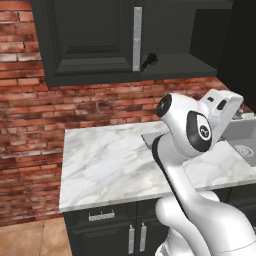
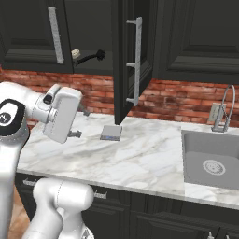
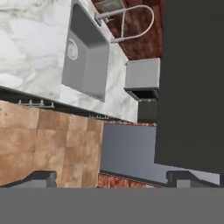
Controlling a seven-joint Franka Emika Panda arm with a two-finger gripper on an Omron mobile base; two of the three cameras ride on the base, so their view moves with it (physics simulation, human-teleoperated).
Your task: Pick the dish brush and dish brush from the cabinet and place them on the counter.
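Observation:
The black dish brush (image 2: pixel 91 57) lies on the dark shelf of the cabinet (image 2: pixel 28 32), and the cream dish brush's round head (image 2: pixel 75 53) shows just left of it. From the left base camera the black dish brush (image 1: pixel 150 61) lies beside a silver bar handle (image 1: pixel 137 37) of the cabinet (image 1: pixel 90 40). One cabinet door (image 2: pixel 120 60) stands open, seen edge-on. My gripper (image 2: pixel 80 123) is open and empty, hanging over the counter (image 2: pixel 149 154) well below the shelf and pointing right. Seen from the hand, my gripper (image 3: pixel 113 178) has both tips wide apart.
A flat grey square pad (image 2: pixel 111 132) lies on the counter (image 1: pixel 110 160) below the open door. To the right are a grey sink (image 2: pixel 210 163) and a curved faucet (image 2: pixel 226 109), also seen as the sink (image 3: pixel 85 52) and faucet (image 3: pixel 131 22). A brick wall (image 1: pixel 30 125) runs behind.

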